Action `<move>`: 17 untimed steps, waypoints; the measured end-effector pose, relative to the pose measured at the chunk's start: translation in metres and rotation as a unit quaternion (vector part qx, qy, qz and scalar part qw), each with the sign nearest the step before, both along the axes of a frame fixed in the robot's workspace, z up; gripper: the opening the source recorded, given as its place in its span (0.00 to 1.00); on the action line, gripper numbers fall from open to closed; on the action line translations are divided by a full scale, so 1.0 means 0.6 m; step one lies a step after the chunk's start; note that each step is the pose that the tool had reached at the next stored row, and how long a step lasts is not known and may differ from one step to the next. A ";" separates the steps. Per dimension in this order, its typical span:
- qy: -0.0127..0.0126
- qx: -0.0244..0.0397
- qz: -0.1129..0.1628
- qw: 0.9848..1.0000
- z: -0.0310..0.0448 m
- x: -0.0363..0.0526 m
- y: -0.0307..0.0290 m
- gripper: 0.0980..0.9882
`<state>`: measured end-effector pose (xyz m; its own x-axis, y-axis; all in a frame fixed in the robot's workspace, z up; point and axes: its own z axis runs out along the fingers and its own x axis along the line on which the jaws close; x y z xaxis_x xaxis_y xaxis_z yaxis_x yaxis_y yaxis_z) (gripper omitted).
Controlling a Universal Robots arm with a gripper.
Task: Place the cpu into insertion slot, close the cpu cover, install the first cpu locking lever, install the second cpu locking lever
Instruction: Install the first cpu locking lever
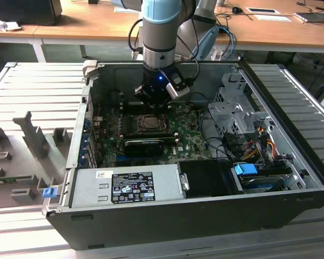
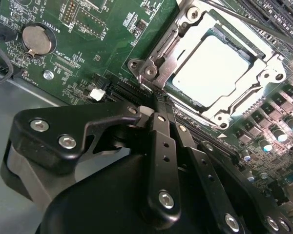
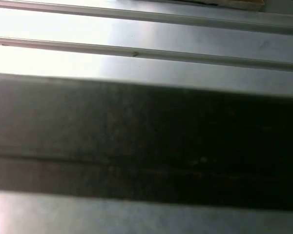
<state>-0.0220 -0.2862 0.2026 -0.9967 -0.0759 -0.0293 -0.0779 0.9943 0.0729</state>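
The cpu (image 2: 216,68) sits under the closed cpu cover (image 2: 258,80) — lever-locking stage; the gripper (image 2: 158,102), fingers pinched together, hovers at the cover's corner.

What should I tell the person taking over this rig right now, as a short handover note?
Tool: fingers closed together, holding nothing, tips at the near corner of the socket frame, in the second wrist view.
The cpu sits in the insertion slot on the green motherboard.
The cpu cover lies down flat around the chip.
Done: chip placed, cover closed.
Left: I cannot tell whether either locking lever is latched; check both before going on.
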 end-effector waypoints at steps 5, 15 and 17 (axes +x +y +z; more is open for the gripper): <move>0.000 0.001 0.000 1.000 -0.003 0.000 0.0001 0.01; 0.000 0.001 0.000 1.000 0.031 0.000 0.0007 0.01; 0.000 0.001 0.000 1.000 0.031 0.000 -0.0011 0.01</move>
